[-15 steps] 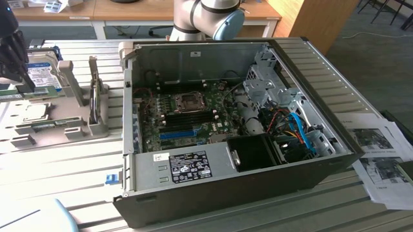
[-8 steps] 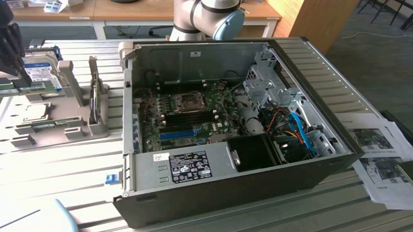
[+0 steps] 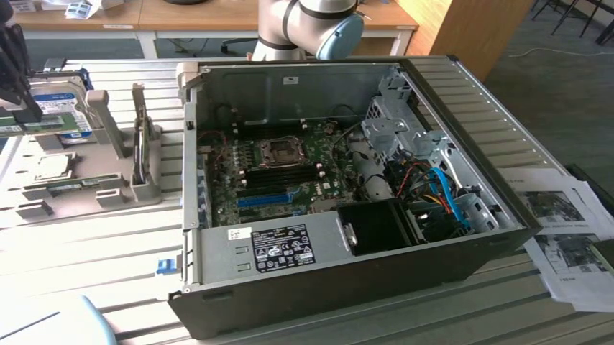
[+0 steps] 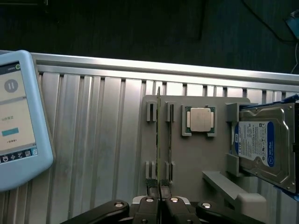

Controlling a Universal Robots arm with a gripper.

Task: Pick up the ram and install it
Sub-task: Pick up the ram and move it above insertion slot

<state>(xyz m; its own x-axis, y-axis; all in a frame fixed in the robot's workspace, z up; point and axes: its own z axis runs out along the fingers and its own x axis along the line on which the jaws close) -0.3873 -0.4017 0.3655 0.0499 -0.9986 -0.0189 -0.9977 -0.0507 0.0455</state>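
The gripper [image 4: 159, 186] has its two fingers drawn close together on the thin upper edge of the ram [image 4: 159, 135] - I judge this a narrow grip on the stick, not an empty closing. The ram hangs on edge above the grey holder [image 4: 196, 158], with a second stick in the slot just beside it, then the processor chip [image 4: 201, 119] and the hard drive [image 4: 261, 144]. The long axis of the ram runs in the same plane as the gap between the fingers, so the pads press on its two flat faces. It is already raised from its slot. In the exterior view the holder [image 3: 86, 180] lies to the left of the open computer case [image 3: 479, 237] - the black memory slots [image 3: 287, 171] are inside, well apart from the gripper.
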